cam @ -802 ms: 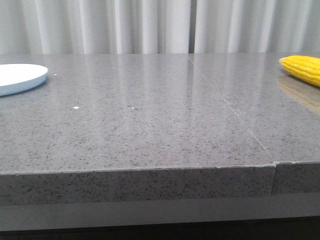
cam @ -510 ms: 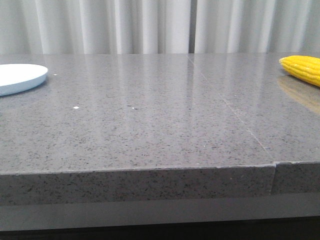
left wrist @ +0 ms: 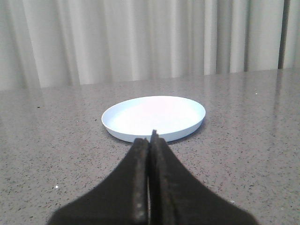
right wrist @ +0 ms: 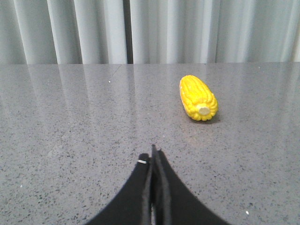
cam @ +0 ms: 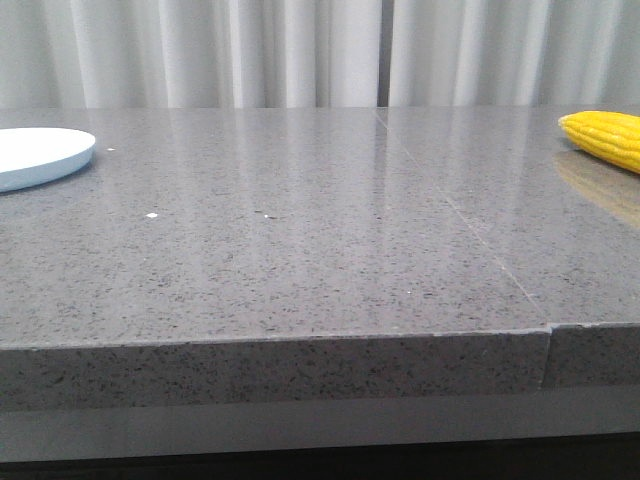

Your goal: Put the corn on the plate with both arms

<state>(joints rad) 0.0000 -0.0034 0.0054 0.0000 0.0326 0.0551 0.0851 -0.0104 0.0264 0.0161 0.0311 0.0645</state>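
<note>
Well, nothing's been picked up yet. The corn (right wrist: 198, 98) lies on its side on the grey tabletop (cam: 300, 260), way over at the robot's right, w/ its pale cut end facing the right tool (right wrist: 153, 157). The plate (left wrist: 153, 117) sits far off at the left side, empty, just ahead of the left tool (left wrist: 150, 140). Corn & plate are well apart.

Both tools are squeezed tight together, no gap you can see between the fingers, & neither one has hold of anything. From the front you can't even see the arms, only the tabletop, a bit of plate & a bit of corn.

So I'd say this is the very start: the reach for the corn hasn't begun. Next, I think the right tool needs to spread its fingers wide, go fwd to the corn & come down over its fat middle. The cob is round, so it may roll if bumped. Then it has to get over to the plate side, prob. w/ the left arm helping.
</note>
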